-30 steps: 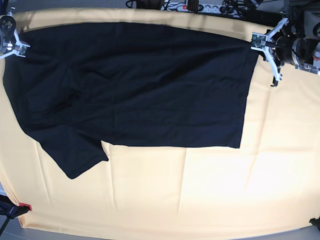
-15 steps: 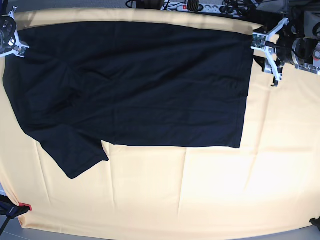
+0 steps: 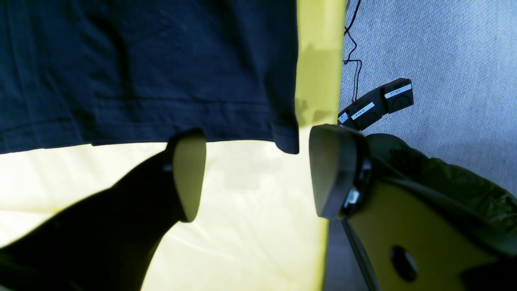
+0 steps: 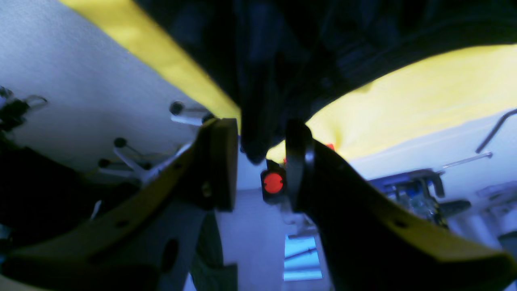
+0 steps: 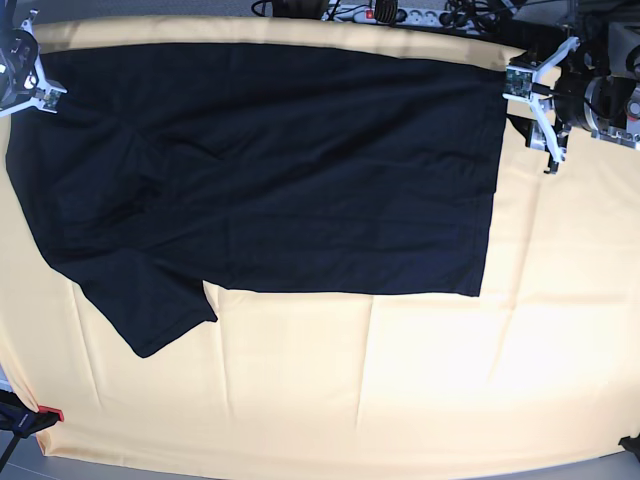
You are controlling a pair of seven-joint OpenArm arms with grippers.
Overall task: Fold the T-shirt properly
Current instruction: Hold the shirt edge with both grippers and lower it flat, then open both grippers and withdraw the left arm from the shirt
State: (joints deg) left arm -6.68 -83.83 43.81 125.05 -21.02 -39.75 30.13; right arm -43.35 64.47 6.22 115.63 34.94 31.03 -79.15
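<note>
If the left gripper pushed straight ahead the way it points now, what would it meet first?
Probably the hem corner of the T-shirt, lying just ahead of the open left gripper on the yellow cloth. Depth is unclear.

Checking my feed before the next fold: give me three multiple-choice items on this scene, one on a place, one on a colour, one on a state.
1. In the base view, the shirt's sleeve points: A lower left; B upper right; C lower right.
2. The cloth under it is: A white; B yellow; C red.
3. The left fingers are: A shut on the hem; B open, empty; C out of view.
1 A, sleeve juts at lower left; 2 B, yellow surrounds the shirt; 3 B, wide gap, nothing pinched.
</note>
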